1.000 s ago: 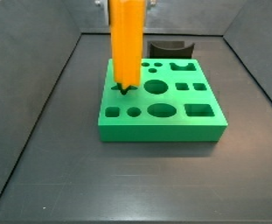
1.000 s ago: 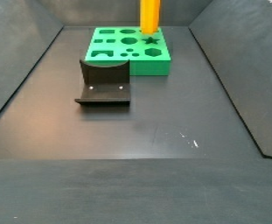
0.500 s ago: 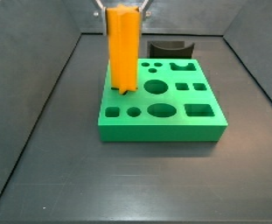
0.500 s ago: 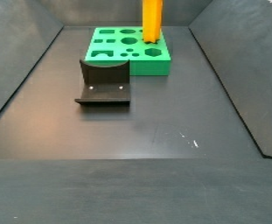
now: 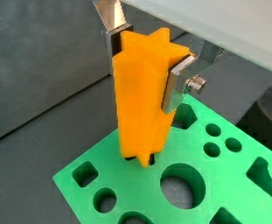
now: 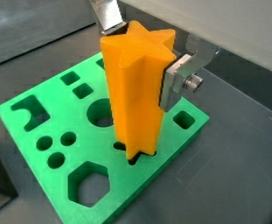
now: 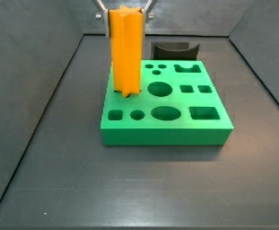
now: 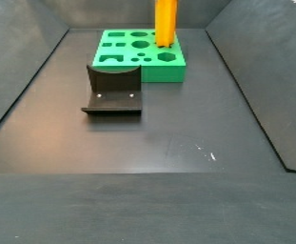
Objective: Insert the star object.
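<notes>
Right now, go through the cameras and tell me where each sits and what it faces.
Wrist views: on the arm, looking down the star object onto the green block; jaws shut on it.
Side view: facing the block's front, gripper at top.
Side view: opposite end, fixture nearest.
All share star and block.

In a side view, gripper [image 7: 126, 5] cut off above star object [image 7: 126, 49].

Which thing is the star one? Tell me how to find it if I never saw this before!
Look for the flat green block with shaped holes on the dark floor. Standing upright at its edge is the star object, a tall, bright orange plastic bar with ridged sides, its lower end at a hole. The gripper clamps its top; nothing else here is orange or stands so tall.
</notes>
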